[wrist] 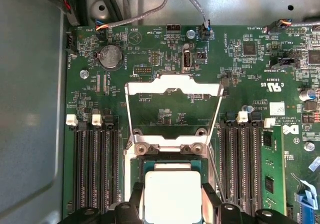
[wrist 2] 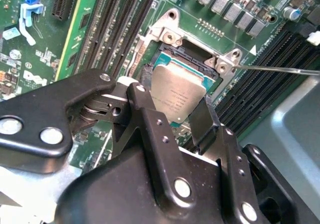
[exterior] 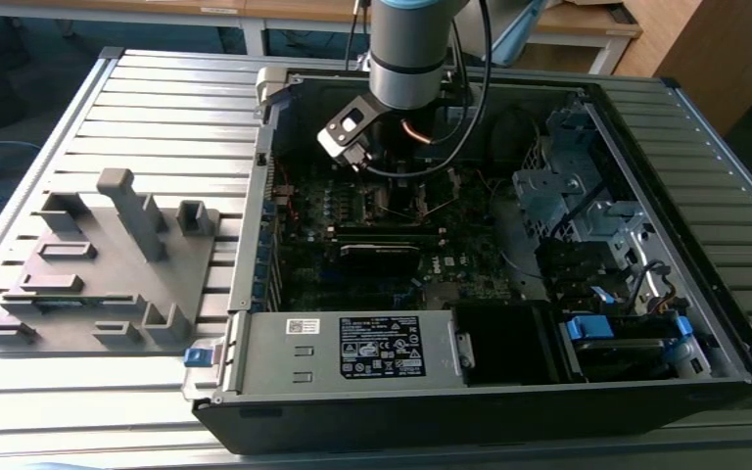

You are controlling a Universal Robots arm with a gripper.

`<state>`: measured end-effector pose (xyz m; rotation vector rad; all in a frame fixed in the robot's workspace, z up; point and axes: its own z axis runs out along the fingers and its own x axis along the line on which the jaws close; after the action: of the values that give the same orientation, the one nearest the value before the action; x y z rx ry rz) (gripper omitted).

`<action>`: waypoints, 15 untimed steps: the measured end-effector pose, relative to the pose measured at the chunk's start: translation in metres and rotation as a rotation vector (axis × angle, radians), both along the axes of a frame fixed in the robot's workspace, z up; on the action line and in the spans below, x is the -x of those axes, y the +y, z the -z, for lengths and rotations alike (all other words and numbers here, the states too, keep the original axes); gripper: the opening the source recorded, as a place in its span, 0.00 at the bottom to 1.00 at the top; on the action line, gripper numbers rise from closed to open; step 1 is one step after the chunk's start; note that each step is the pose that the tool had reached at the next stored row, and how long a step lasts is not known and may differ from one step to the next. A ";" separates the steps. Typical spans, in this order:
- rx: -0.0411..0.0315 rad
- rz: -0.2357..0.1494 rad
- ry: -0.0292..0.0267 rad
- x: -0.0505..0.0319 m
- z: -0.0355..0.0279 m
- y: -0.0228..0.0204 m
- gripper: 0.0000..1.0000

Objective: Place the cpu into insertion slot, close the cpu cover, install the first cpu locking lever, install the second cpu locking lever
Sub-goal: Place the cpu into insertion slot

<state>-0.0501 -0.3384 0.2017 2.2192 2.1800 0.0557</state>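
Note:
My gripper (wrist 2: 175, 103) is shut on the cpu (wrist 2: 181, 94), a silver square chip held by its two opposite edges between black fingers (wrist 2: 143, 99). The chip sits low over the insertion slot (wrist 2: 170, 56), whose black rim shows around its far side; I cannot tell whether it is seated. In the first wrist view the cpu (wrist: 172, 194) lies between the fingertips (wrist: 209, 200), and the cpu cover (wrist: 172, 86) is swung open, flat over the green board beyond the slot. A thin locking lever (wrist 2: 280, 69) sticks out sideways. In the exterior view the gripper (exterior: 399, 174) is down inside the computer case.
Long black memory slots (wrist: 95, 169) flank the socket on both sides. The open case's walls (exterior: 481, 392), a drive cage (exterior: 559, 186) and loose cables (wrist: 150, 13) surround the board. A grey fixture (exterior: 102, 264) stands on the slatted table at the exterior view's left.

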 end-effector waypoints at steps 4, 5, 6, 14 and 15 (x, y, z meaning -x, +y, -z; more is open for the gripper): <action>0.0000 -0.001 -0.0016 0.0001 0.0004 0.0000 0.54; 0.0000 -0.001 -0.0018 0.0001 0.0006 0.0000 0.54; -0.0001 -0.001 -0.0018 0.0001 0.0010 0.0000 0.54; 0.0001 -0.027 -0.0020 0.0003 0.0031 0.0000 0.54; 0.0002 -0.030 -0.0019 0.0003 0.0031 0.0000 0.54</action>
<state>-0.0503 -0.3384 0.1986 2.1858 2.2121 0.0583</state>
